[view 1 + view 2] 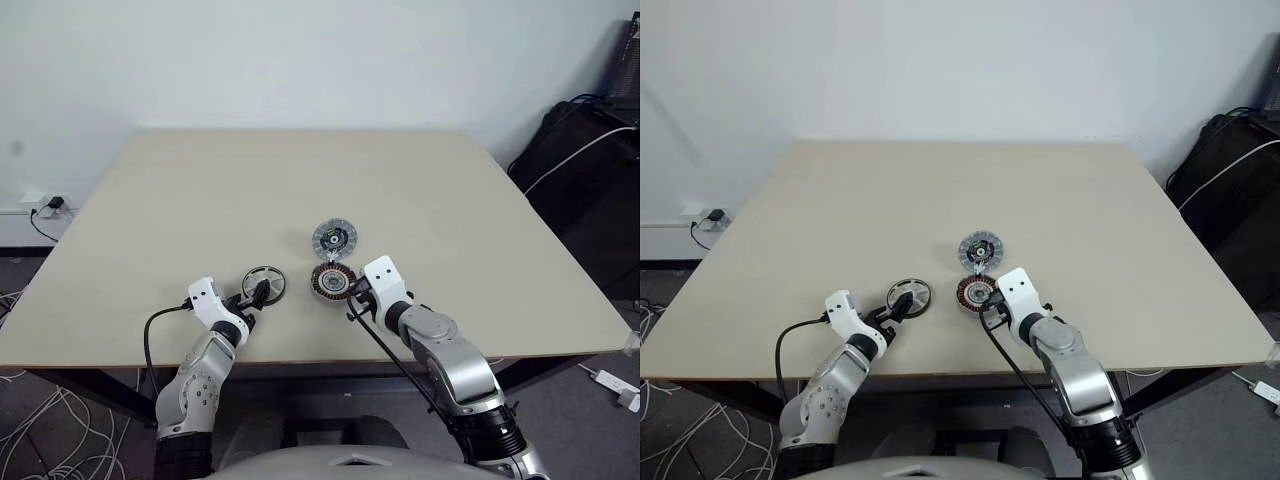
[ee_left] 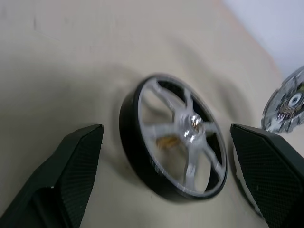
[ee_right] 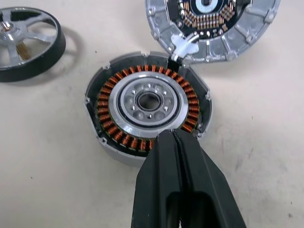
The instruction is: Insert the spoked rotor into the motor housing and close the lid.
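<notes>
closed right gripper (image 3: 173, 135) fingertips rest at the motor housing (image 3: 148, 107) rim; lid (image 3: 213, 23) lies just beyond. left gripper (image 2: 166, 142), fingers spread wide, straddles the spoked rotor (image 2: 173, 135) on the table (image 1: 200, 190).

The light is soft and even, and the pale table (image 1: 300, 190) is bright without hard glare. Shadows are weak: a short grey shadow lies beside the spoked rotor (image 2: 173, 137) in the left wrist view, and a soft one beside the motor housing (image 3: 148, 107) in the right wrist view. The left wrist view is blurred, mostly on the rotor's rim and the lid (image 2: 287, 107) at the edge. The right wrist view is sharp on the copper windings, with small bright reflections on the metal centre. The head views are clear; the table edges look slightly bent.
</notes>
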Available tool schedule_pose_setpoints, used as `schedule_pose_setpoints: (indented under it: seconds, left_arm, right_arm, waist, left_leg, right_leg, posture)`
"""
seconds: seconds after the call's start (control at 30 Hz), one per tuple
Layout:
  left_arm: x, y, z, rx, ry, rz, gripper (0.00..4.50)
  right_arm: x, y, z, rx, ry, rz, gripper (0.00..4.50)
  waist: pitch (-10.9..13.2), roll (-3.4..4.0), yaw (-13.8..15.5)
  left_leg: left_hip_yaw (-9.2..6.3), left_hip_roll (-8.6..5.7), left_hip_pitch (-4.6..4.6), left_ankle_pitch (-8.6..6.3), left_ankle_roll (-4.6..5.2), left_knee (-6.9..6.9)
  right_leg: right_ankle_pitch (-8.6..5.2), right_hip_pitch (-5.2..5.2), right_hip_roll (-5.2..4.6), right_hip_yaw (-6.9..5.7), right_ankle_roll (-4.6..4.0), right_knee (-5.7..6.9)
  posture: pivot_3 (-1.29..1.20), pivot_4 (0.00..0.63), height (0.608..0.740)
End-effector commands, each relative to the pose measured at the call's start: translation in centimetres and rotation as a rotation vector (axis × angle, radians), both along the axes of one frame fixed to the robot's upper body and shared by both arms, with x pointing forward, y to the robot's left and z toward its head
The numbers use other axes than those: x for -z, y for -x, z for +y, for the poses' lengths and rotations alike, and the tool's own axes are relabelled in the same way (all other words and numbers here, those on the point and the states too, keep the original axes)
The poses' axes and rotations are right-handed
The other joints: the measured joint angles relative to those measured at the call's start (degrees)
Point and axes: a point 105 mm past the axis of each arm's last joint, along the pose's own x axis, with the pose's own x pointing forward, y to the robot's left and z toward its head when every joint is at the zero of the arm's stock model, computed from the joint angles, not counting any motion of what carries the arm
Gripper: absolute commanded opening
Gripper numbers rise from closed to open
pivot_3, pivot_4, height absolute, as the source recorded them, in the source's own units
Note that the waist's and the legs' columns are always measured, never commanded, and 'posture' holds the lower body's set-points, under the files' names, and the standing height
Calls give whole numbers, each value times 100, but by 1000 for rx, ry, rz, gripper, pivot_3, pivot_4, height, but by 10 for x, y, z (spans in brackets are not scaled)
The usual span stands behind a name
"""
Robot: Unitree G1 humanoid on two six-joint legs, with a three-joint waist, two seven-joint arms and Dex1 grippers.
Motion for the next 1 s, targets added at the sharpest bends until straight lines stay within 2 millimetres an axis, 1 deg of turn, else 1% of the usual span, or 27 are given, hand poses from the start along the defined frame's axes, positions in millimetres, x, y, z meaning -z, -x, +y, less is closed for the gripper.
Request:
schedule_pose_setpoints:
  seconds: [0.03,0.1,0.23,0.3,0.4,0.43,0.6,0.67,0.7,0.77,0.8,0.83,0.9,0.97,1.0]
  left_arm:
    - [-5,5,-21,47,130,2,4144]
    - [-6,8,-25,63,177,6,3667]
    - [-7,14,-29,72,271,20,2329]
    - [-5,16,-29,63,304,26,1611]
    - [-4,15,-28,37,338,27,661]
    - [-4,15,-27,29,350,25,489]
    - [-3,8,-26,-20,400,7,433]
    - [-8,4,-26,-37,429,-31,433]
    - [-14,2,-25,-45,451,-69,433]
    - [-34,0,-24,-53,529,-179,432]
    - [-50,0,-28,-24,593,-248,432]
    - [-61,1,-32,3,638,-296,430]
    - [-73,2,-38,42,691,-338,416]
    - [-80,1,-48,92,727,-346,415]
    - [-81,1,-58,132,743,-332,415]
  right_arm:
    - [-13,-4,-1,15,-21,-47,0]
    - [-13,-4,0,13,-23,-46,0]
    - [-13,-5,1,11,-24,-45,0]
    - [-13,-5,0,11,-23,-43,0]
    - [-12,-5,0,11,-23,-41,0]
    - [-12,-5,0,11,-22,-40,0]
    - [-12,-6,-2,14,-16,-39,0]
    - [-12,-6,-3,16,-13,-40,0]
    - [-12,-6,-4,17,-12,-40,0]
    - [-13,-5,-5,21,-11,-41,0]
    - [-13,-3,-6,23,-11,-39,0]
    - [-13,-2,-7,23,-11,-36,0]
    - [-12,1,-8,20,-13,-30,0]
    - [-11,6,-8,6,-19,-18,0]
    - [-10,10,-9,0,-18,-10,0]
  waist:
    - [-2,4,4]
    - [-2,4,7]
    - [-1,1,0]
    - [2,-2,-5]
    - [1,-2,-8]
    - [-1,2,-11]
    - [-1,2,-17]
    - [-1,2,-17]
    - [0,1,-22]
    - [2,-1,-24]
    - [2,-1,-23]
    - [4,-4,-15]
    - [5,-5,0]
    - [5,-4,0]
    - [5,-4,3]
  left_leg:
    - [0,0,0,0,0,0]
    - [0,-1,-1,0,0,0]
    - [0,-1,-2,0,0,0]
    - [0,0,-2,0,0,0]
    - [0,0,-1,0,0,-1]
    - [0,0,0,0,0,-1]
    - [0,0,1,0,-1,-1]
    - [0,0,1,0,-1,-1]
    - [0,0,1,0,-1,-1]
    - [0,0,0,0,-1,-1]
    - [0,0,-1,1,-2,-1]
    - [0,1,-2,1,-2,-1]
    - [0,0,-10,1,-2,-1]
    - [2,-2,-11,1,-2,0]
    - [3,-2,-11,1,-2,0]
  right_leg:
    - [0,0,-1,0,0,0]
    - [0,0,-1,0,0,-1]
    - [0,0,-1,0,0,-2]
    - [0,-1,-1,1,0,-1]
    - [0,-1,-1,0,-1,1]
    - [-1,-1,-1,0,-1,0]
    - [0,-1,0,1,-1,2]
    - [0,-1,-1,1,-1,3]
    - [0,-1,0,1,-1,3]
    - [0,-3,0,1,-1,3]
    - [0,-4,0,1,-2,2]
    - [-1,-4,-1,1,-2,0]
    - [-1,-7,-4,-1,-2,-5]
    - [-1,-6,-4,1,-2,-10]
    - [-1,-5,-4,1,-2,-11]
  posture:
    - [0,0,740]
    - [0,0,740]
    - [0,0,740]
    - [0,0,740]
    - [0,0,740]
    - [0,0,740]
    - [0,0,740]
    - [0,0,740]
    - [0,0,740]
    - [0,0,740]
    - [0,0,740]
    - [0,0,740]
    - [0,0,740]
    - [0,0,740]
    - [0,0,740]
